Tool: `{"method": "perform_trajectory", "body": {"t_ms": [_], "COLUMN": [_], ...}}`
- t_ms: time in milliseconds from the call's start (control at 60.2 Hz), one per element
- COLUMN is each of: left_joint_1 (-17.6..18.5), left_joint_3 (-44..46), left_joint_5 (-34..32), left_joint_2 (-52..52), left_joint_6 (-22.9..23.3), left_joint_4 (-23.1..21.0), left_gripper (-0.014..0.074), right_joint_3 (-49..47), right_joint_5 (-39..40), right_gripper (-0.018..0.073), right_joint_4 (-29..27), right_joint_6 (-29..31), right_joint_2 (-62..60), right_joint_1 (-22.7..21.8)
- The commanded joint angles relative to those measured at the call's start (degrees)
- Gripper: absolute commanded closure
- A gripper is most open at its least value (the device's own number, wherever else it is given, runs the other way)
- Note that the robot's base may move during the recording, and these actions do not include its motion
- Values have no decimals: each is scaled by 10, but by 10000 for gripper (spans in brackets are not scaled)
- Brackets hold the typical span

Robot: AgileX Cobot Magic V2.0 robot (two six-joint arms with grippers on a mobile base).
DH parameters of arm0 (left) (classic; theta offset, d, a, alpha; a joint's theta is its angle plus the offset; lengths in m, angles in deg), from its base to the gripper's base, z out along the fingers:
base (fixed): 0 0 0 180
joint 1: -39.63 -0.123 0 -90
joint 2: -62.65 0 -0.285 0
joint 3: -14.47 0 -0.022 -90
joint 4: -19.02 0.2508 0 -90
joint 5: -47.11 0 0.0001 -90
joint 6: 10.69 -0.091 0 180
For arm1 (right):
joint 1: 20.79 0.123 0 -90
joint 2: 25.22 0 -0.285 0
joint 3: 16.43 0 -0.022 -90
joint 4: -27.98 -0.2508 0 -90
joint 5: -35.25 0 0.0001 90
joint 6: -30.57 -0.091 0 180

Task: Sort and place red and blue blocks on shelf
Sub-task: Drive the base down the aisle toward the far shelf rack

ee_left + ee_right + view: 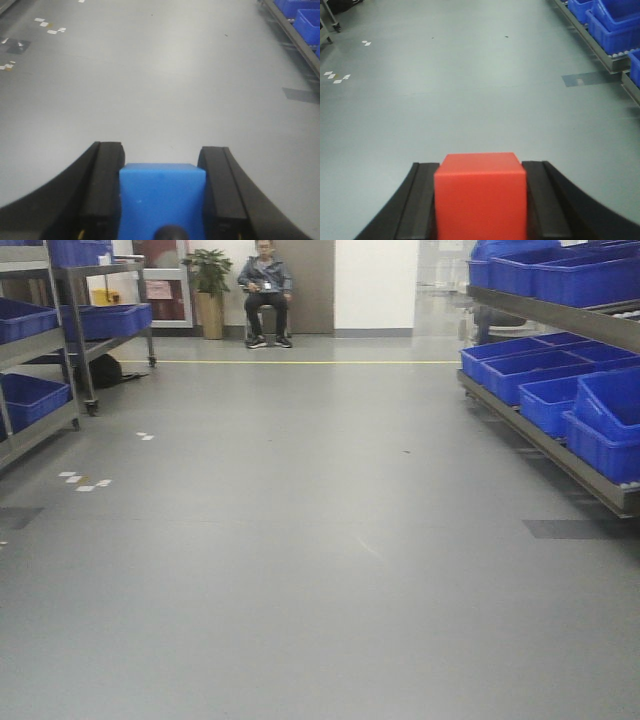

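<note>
Left end effector point(161, 159) clamped on blue block point(162, 200) seated between its jaws, right end effector point(480, 166) clamped likewise on red block point(480, 197), grey floor point(300, 570) beneath, shelf point(560, 320) well apart at right

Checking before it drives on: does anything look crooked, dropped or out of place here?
Mostly no. The blue block sits square in the left gripper, the red block in the right gripper. One blue bin on the shelf's lower tier looks tilted against its neighbours.
</note>
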Motion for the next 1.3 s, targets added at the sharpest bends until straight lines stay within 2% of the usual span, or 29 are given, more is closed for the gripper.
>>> {"method": "perform_trajectory", "body": {"t_ms": [0, 1279], "left_joint_1": [0, 0], "left_joint_3": [18, 18], "left_joint_5": [-48, -48], "left_joint_2": [2, 2], "left_joint_6": [5, 5], "left_joint_4": [2, 2], "left_gripper": [470, 470], "right_joint_3": [-17, -17], "right_joint_5": [48, 48], "right_gripper": [497, 497], "right_joint_4": [7, 7], "right_joint_6": [2, 2], "right_joint_2": [-5, -5], "right_joint_1": [-1, -1]}}
